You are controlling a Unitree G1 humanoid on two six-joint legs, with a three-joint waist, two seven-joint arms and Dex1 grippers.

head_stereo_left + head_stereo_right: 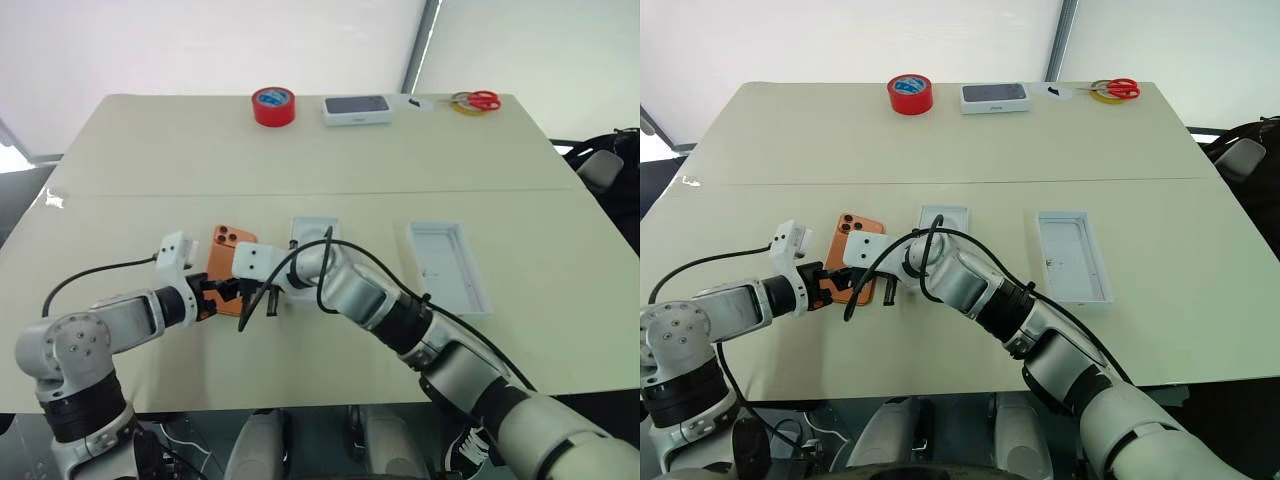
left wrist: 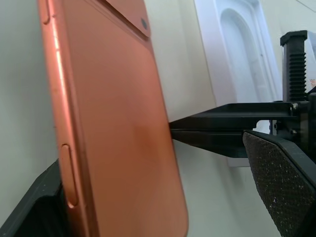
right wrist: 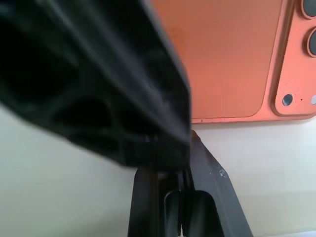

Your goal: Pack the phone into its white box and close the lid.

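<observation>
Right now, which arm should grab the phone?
Probably left. Its open end effector already straddles the phone, one finger each side. The right end effector is shut, its tip at the phone's edge.

Silver-grey arm shells with black joint bands; round shoulder housing shows small screws. White blocky camera mounts sit on each wrist. Black cables loop loose along both forearms. Left tool (image 1: 215, 296) and right tool (image 1: 258, 302): black fingers, ribbed, textured pads.

You are working at what is looking like a lab or test bench: a plain beige table (image 1: 300, 150) is standing against white screen walls, carrying red tape (image 1: 273, 106), scissors (image 1: 478, 100) and a dark-topped white box (image 1: 356, 109).
</observation>
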